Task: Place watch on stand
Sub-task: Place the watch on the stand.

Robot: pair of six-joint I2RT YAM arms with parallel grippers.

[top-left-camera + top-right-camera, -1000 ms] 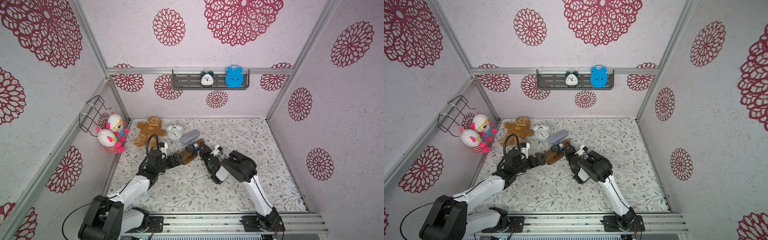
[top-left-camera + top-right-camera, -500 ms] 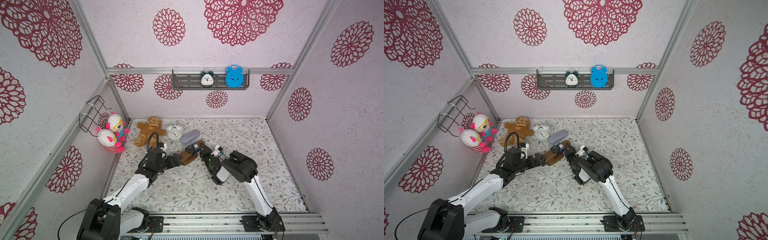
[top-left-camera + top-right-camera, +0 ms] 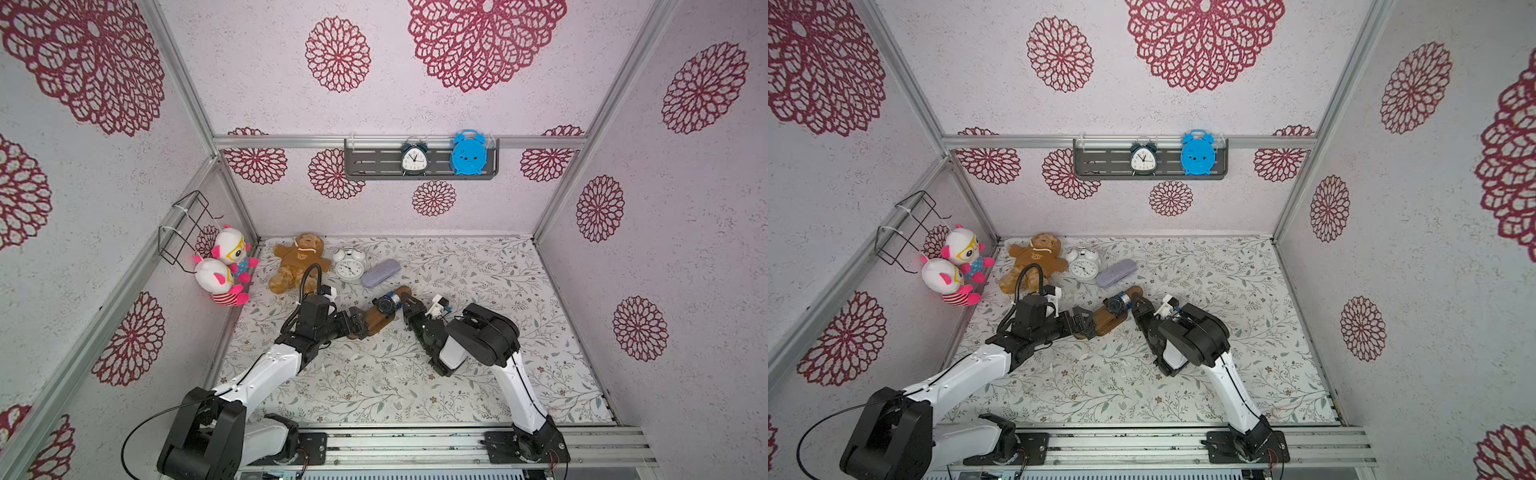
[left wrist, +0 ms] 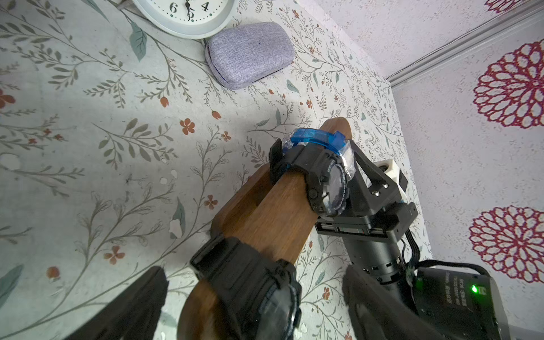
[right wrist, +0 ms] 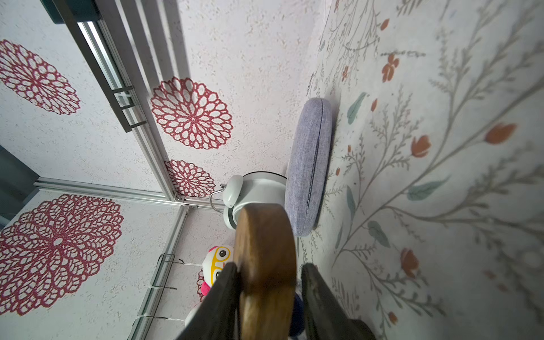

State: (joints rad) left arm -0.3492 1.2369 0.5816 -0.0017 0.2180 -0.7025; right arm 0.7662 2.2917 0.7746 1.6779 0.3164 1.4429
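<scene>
The brown wooden stand (image 3: 379,323) (image 3: 1108,323) lies mid-table, its bar running from one gripper to the other. A black watch and a blue-strapped one are wrapped round the bar near its far end. A second black watch (image 4: 259,288) sits round the near end. My left gripper (image 3: 360,325) (image 4: 253,306) is open, its fingers standing clear on both sides of that end. My right gripper (image 3: 409,309) (image 5: 269,266) straddles the bar's far tip (image 5: 265,250), open: one finger touches the wood and the other stands off it.
A white alarm clock (image 3: 349,266) and a lilac fabric case (image 3: 380,272) lie just behind the stand. A gingerbread plush (image 3: 297,262) and two plush toys (image 3: 224,270) sit at the back left under a wire basket (image 3: 187,228). The grey wall shelf (image 3: 365,162) holds two clocks.
My right gripper's jaws have parted around the bar's end. Both arms have hardly moved, and the left gripper has stayed open.
</scene>
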